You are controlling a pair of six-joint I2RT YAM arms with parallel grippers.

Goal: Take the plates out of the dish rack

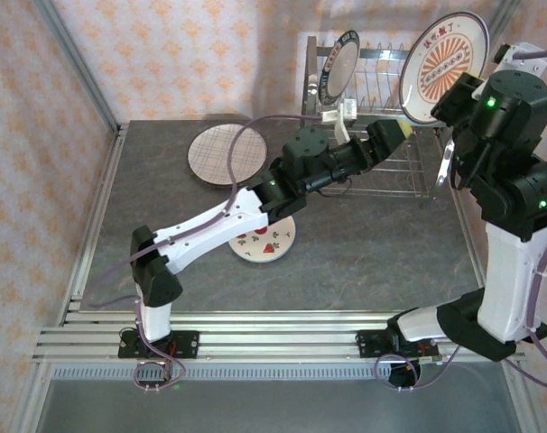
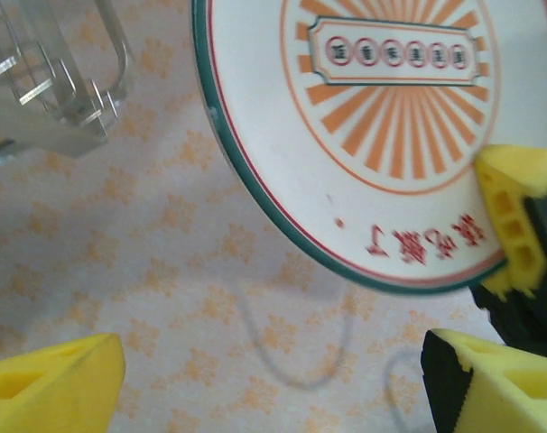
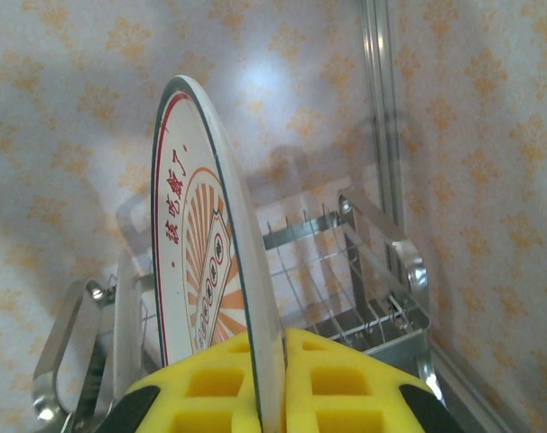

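Note:
My right gripper (image 1: 456, 97) is shut on the lower edge of a white plate with an orange sunburst and a green-and-red rim (image 1: 443, 63), holding it upright above the right end of the chrome dish rack (image 1: 382, 167). In the right wrist view the yellow pads (image 3: 219, 388) pinch the plate (image 3: 201, 262) edge-on. My left gripper (image 1: 395, 133) hovers open over the rack, just left of that plate. Its wrist view shows the plate's face (image 2: 391, 135) and nothing between its fingers (image 2: 52, 383). A dark-rimmed, white-centred plate (image 1: 338, 68) stands in the rack's left slots.
A plaid plate (image 1: 227, 153) lies flat on the grey table (image 1: 373, 262) at the back left. A strawberry plate (image 1: 266, 240) lies mid-table, partly under the left arm. Patterned walls and metal frame posts stand close behind and right of the rack (image 3: 373, 271).

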